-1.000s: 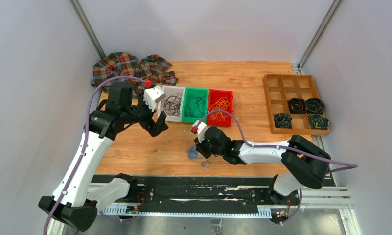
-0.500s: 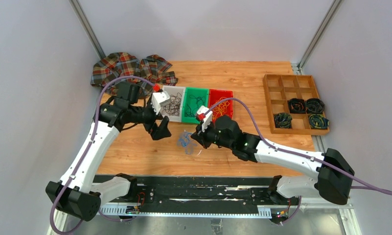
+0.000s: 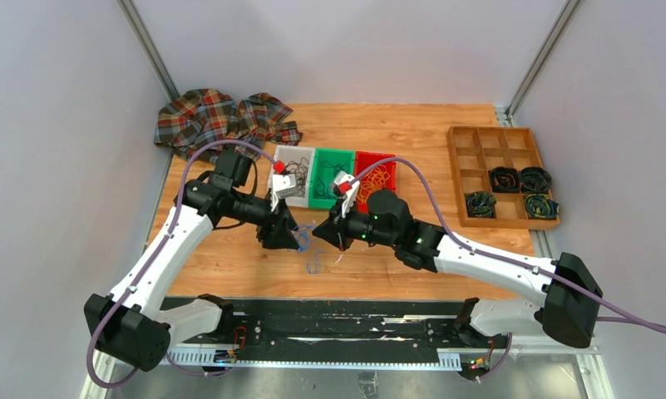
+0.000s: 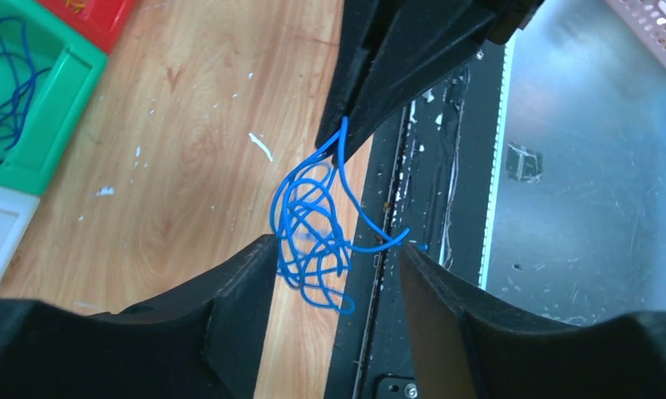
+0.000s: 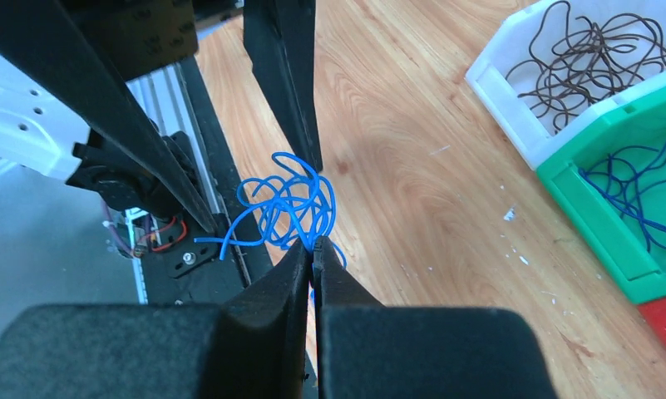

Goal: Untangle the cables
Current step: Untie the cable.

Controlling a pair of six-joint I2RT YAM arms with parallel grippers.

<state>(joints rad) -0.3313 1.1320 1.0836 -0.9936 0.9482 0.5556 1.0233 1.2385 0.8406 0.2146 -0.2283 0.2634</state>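
Observation:
The cables are a small tangle of thin blue wire loops (image 3: 303,239). My right gripper (image 3: 321,233) is shut on a strand at the top of the tangle and holds it above the wooden table, near its front edge. In the right wrist view the jaws (image 5: 314,248) are pressed together on the wire, and the tangle (image 5: 286,208) hangs just past them. My left gripper (image 3: 289,237) is open, with the tangle (image 4: 313,229) hanging between its two fingers (image 4: 229,291). I cannot tell whether the fingers touch it. One loose wire end sticks out towards the right finger.
A white bin (image 3: 296,150), a green bin (image 3: 333,151) and a red bin (image 3: 376,155) with loose wires stand just behind the grippers. A wooden compartment tray (image 3: 471,141) with dark coiled bundles is at the right. A plaid cloth (image 3: 221,116) lies back left. A black rail (image 3: 329,320) runs along the front.
My right gripper has carried the blue tangle up and to the left from near the front edge. My left gripper has swung down and right, so its open fingers now flank the tangle.

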